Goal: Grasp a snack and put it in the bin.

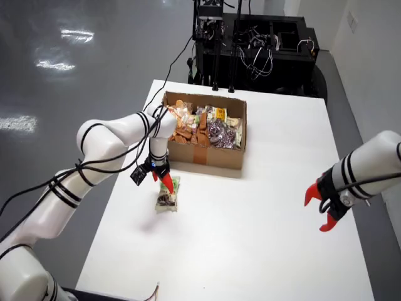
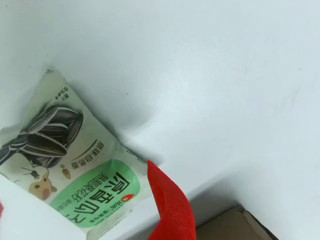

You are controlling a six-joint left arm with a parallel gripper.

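Observation:
A pale green snack packet (image 1: 168, 196) printed with sunflower seeds lies flat on the white table (image 1: 269, 207), just in front of the cardboard bin (image 1: 207, 155). The left arm's gripper (image 1: 163, 179) hangs over the packet's far end, red fingers pointing down. In the wrist view the packet (image 2: 75, 165) lies between the two red fingertips (image 2: 170, 205), which stand wide apart on either side of it; the gripper (image 2: 85, 212) is open and holds nothing. The left fingertip shows only at the frame edge.
The bin holds several snack packs (image 1: 200, 125); its corner shows in the wrist view (image 2: 240, 225). A second arm with a red gripper (image 1: 322, 210) stands at the table's right side. A black equipment rack (image 1: 250, 44) stands behind the table.

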